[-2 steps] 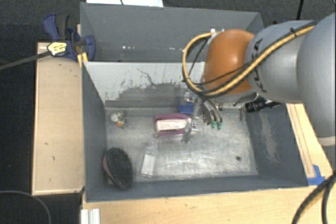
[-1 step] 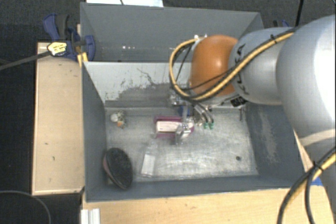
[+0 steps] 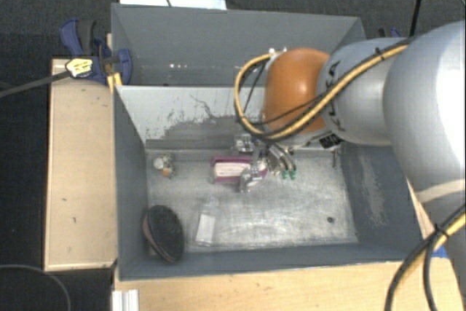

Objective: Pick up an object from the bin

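Note:
My gripper hangs low over the middle of the bin, near the back wall, under the orange wrist cover. A small pink and white box-like thing lies just left of the fingertips, touching or nearly touching them. Whether it sits between the fingers I cannot make out. A small green thing shows just right of the gripper.
A dark round brush-like thing lies in the front left corner. A clear flat packet rests beside it on the floor. A small pale and orange thing sits at the back left. The arm covers the bin's right side.

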`<state>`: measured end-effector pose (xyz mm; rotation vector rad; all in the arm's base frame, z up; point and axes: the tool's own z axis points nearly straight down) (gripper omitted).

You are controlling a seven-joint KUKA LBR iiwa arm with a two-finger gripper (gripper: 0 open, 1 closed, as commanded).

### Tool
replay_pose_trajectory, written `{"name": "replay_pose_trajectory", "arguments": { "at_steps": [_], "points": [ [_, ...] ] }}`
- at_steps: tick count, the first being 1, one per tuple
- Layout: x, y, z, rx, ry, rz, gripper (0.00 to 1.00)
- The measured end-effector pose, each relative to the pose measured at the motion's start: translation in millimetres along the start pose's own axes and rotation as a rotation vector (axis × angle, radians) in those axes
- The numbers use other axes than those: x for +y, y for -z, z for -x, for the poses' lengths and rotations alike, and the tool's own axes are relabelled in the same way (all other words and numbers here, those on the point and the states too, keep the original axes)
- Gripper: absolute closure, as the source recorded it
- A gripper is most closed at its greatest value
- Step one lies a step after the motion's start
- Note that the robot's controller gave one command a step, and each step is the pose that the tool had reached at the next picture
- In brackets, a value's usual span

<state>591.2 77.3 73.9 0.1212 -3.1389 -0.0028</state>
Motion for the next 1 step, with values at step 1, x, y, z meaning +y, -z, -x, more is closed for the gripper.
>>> {"name": "replay_pose_trajectory", "arguments": {
  "at_steps": [1],
  "points": [
    [-59.3,156.4,-10.3,-0.009,0.276,-0.004,1.00]
  ]
}}
